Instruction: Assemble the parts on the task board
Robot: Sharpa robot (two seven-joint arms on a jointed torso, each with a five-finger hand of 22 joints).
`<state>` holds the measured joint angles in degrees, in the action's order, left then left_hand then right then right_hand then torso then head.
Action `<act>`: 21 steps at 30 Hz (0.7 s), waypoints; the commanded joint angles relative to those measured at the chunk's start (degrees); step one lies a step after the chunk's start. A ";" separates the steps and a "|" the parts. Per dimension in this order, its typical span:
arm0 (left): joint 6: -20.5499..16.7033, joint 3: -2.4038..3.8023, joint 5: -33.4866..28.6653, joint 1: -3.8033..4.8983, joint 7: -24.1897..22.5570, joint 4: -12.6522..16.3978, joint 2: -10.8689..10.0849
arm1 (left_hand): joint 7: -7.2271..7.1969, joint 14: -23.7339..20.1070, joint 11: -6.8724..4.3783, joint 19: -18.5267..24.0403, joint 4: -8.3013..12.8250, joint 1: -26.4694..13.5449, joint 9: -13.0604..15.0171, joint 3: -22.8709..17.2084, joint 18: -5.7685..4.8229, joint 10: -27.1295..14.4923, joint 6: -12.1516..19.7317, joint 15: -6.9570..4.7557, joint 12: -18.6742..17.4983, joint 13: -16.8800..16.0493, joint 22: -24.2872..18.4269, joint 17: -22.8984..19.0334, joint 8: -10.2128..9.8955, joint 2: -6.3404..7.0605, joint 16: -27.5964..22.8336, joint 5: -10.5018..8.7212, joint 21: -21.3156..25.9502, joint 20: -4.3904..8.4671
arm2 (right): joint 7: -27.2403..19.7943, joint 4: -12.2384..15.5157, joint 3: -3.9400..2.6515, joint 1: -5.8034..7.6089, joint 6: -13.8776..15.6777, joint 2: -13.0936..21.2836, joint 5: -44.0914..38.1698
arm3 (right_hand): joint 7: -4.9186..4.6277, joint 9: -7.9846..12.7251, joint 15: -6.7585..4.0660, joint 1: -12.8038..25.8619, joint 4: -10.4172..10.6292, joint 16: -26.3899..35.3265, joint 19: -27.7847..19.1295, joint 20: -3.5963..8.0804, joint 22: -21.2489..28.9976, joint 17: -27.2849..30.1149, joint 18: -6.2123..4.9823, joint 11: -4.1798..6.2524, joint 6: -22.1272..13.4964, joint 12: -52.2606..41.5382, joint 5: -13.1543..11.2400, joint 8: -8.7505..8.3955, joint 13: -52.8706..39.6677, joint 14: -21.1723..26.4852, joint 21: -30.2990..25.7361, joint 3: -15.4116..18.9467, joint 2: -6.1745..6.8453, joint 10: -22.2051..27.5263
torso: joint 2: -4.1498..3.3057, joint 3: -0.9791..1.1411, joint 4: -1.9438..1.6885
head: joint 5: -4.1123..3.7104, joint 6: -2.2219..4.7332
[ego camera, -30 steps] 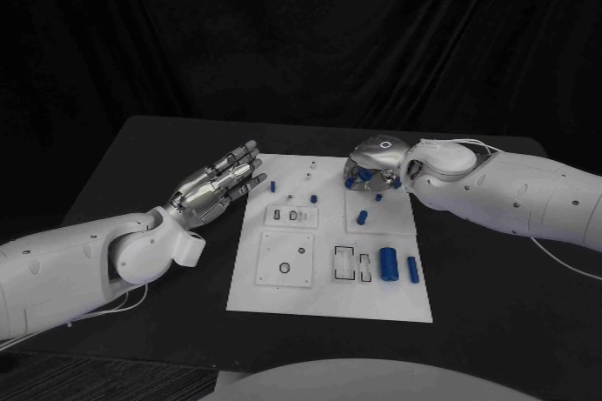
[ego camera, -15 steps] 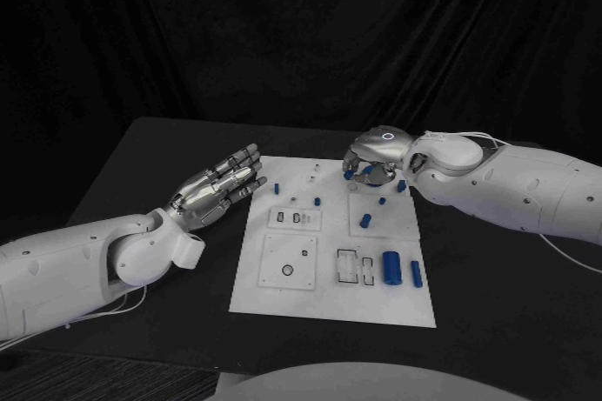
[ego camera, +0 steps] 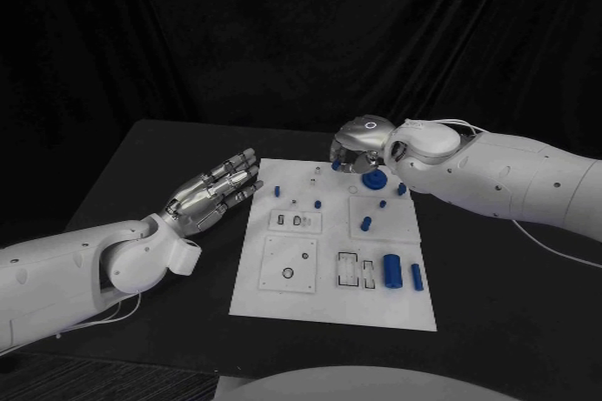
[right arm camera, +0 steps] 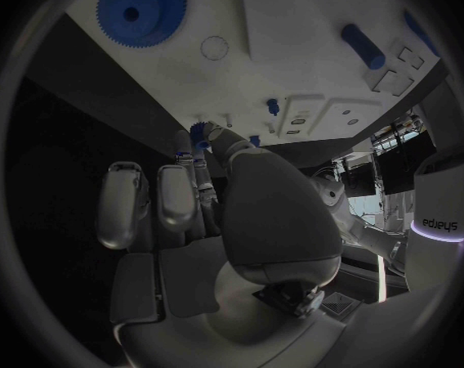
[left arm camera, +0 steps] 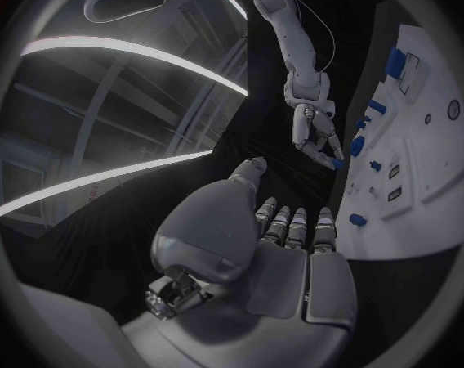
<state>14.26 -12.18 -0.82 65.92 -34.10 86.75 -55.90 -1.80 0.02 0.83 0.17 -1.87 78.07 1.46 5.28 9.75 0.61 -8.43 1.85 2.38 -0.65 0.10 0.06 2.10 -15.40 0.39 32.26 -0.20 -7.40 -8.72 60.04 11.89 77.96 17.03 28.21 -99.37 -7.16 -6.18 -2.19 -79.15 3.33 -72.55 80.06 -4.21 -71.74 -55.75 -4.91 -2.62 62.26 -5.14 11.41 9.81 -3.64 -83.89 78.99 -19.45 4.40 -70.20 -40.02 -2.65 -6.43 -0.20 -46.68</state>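
Note:
The white task board (ego camera: 332,288) lies mid-table with blue parts on it. My right hand (ego camera: 360,147) hovers over the board's far edge and pinches a small blue toothed gear (right arm camera: 199,132) between thumb and a finger; the same piece shows at its fingertips (ego camera: 337,165). Just beside that hand a large blue gear (ego camera: 374,180) lies flat on the board (right arm camera: 293,24), also seen from the right wrist (right arm camera: 140,8). My left hand (ego camera: 216,189) floats left of the board, fingers straight and apart, holding nothing (left arm camera: 283,245).
Two blue cylinders (ego camera: 391,266) (ego camera: 417,275) lie near the board's right edge. Small blue pegs (ego camera: 365,223) (ego camera: 317,202) (ego camera: 275,190) stand around the board's far half. White inset plates with slots (ego camera: 286,260) sit in its near half. Black table (ego camera: 138,166) surrounds the board.
My right hand has risen and moved toward the board's far left, uncovering the large blue gear, which now lies on the board. The left hand has hardly moved.

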 commanded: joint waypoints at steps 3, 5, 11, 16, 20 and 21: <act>-0.70 0.05 0.03 0.11 -1.08 0.67 -0.09 | 0.22 -0.02 0.04 -0.17 0.38 -0.64 0.06 -0.01 -0.24 0.11 -0.20 0.31 0.33 -0.08 -0.10 -0.06 0.28 -0.12 -0.39 0.33 0.20 -0.24 | 1.93 -2.60 -0.04 0.13 -0.85 -1.70 -0.42 | 1.96 -4.17 0.11 0.24 0.10 -0.27 0.34 0.01 -0.07 -0.13 0.63 -0.18 1.33 0.39 -0.26 -0.20 0.07 -0.49 0.19 -0.19 0.07 0.15 | -0.54 -0.24 -0.30 | -0.38 0.33; -0.72 0.05 0.03 0.11 -1.13 0.88 -0.15 | 0.22 -0.02 0.04 -0.17 0.38 -0.64 0.06 -0.01 -0.24 0.11 -0.20 0.31 0.33 -0.08 -0.10 -0.06 0.28 -0.12 -0.39 0.33 0.20 -0.24 | 2.00 -3.47 -0.04 0.10 -0.71 -2.28 -0.42 | 1.89 -4.20 0.16 0.28 0.13 -0.25 0.36 -0.02 -0.15 -0.13 0.65 -0.23 1.16 0.54 -0.25 -0.31 0.06 -0.47 0.21 -0.22 0.14 0.21 | -0.77 -0.30 -0.54 | -0.72 0.51; -0.72 0.05 0.03 0.12 -1.22 1.24 -0.21 | 0.26 -0.02 0.05 -0.17 0.47 -0.65 0.06 -0.03 -0.24 0.11 -0.19 0.33 0.35 -0.08 -0.10 -0.06 0.29 -0.12 -0.39 0.38 0.20 -0.26 | 2.07 -5.36 -0.04 -0.11 -0.37 -3.54 -0.42 | 1.80 -4.25 0.19 0.34 0.17 -0.21 0.32 -0.04 -0.13 -0.09 0.65 -0.30 0.95 0.74 -0.29 -0.46 0.05 -0.41 0.17 -0.26 0.21 0.30 | -1.32 -0.53 -1.00 | -1.37 1.19; -0.87 0.05 0.03 0.12 -1.34 1.45 -0.40 | 0.28 -0.02 0.09 -0.17 0.56 -0.67 0.06 -0.05 -0.24 0.12 -0.21 0.37 0.38 -0.09 -0.10 -0.06 0.29 -0.11 -0.39 0.42 0.20 -0.28 | 1.81 -6.54 -0.04 -0.60 -0.35 -4.55 -0.42 | 1.78 -4.26 0.19 0.35 0.19 -0.25 0.32 -0.05 -0.17 -0.17 0.65 -0.32 0.88 0.81 -0.30 -0.51 0.05 -0.41 0.18 -0.29 0.21 0.32 | -1.51 -0.57 -1.22 | -1.33 1.21; -0.91 0.05 0.03 0.12 -1.48 1.54 -0.33 | 0.30 -0.02 0.17 -0.17 0.67 -0.69 0.06 -0.08 -0.25 0.14 -0.25 0.42 0.45 -0.11 -0.10 -0.06 0.31 -0.11 -0.39 0.45 0.20 -0.32 | 1.68 -7.04 -0.04 -0.95 0.02 -4.93 -0.42 | 1.76 -4.28 0.20 0.36 0.21 -0.25 0.34 -0.06 -0.22 -0.18 0.67 -0.33 0.82 0.85 -0.30 -0.55 0.04 -0.39 0.20 -0.33 0.19 0.31 | -1.58 -0.60 -1.27 | -1.47 1.82; -0.88 0.05 0.03 0.12 -1.51 1.53 -0.28 | 0.30 -0.02 0.17 -0.17 0.67 -0.69 0.06 -0.08 -0.25 0.14 -0.25 0.42 0.45 -0.11 -0.10 -0.06 0.31 -0.11 -0.39 0.45 0.20 -0.32 | 1.72 -7.07 -0.04 -1.00 0.04 -4.93 -0.42 | 1.76 -4.28 0.20 0.36 0.21 -0.24 0.34 -0.06 -0.22 -0.17 0.66 -0.32 0.82 0.85 -0.30 -0.56 0.04 -0.39 0.20 -0.33 0.18 0.31 | -1.55 -0.60 -1.26 | -1.52 1.88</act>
<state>13.57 -12.19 -0.81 65.92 -34.25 88.06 -56.33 -1.73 0.02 0.82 0.17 -1.65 77.83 1.47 5.18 9.75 0.61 -8.50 1.85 2.65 -0.69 0.10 0.09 2.09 -15.52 0.39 32.48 -0.20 -7.40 -7.94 53.16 11.88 77.09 16.71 23.24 -99.38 -6.91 -6.21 -2.19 -78.92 3.50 -72.55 80.06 -4.21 -71.89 -55.91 -4.92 -2.84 62.04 -4.57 11.20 9.28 -3.64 -83.89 78.99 -19.62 4.63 -69.97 -41.52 -3.22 -7.61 -1.57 -45.02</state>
